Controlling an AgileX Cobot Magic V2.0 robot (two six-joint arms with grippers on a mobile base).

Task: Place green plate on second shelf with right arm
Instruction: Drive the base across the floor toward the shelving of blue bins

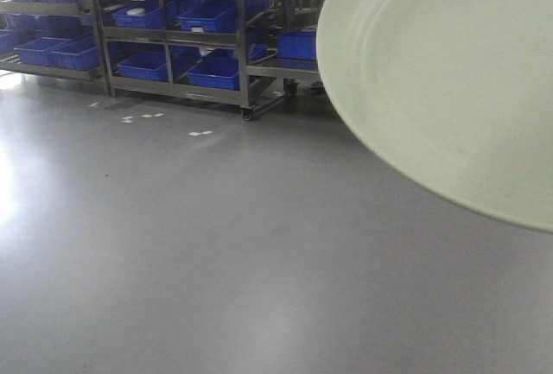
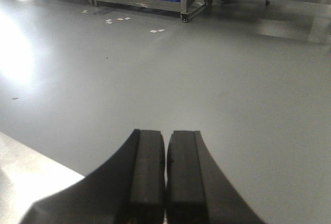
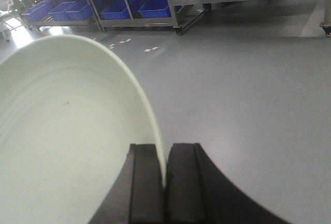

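Your right end effector [image 3: 165,180] is clamped tight on the rim of the green plate [image 3: 67,131], which spreads leftward in the wrist view, above the floor [image 3: 248,94]. Your left end effector [image 2: 165,177] is closed and empty.

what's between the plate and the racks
From the plate to the racks, only grey floor with a few small white marks near the racks. The right wrist view shows it.

I have the black two-finger right gripper [image 3: 165,157] clamped on the rim of the pale sage-green round plate [image 3: 62,131], one pad each side. My black left gripper [image 2: 166,151] has its pads pressed together.
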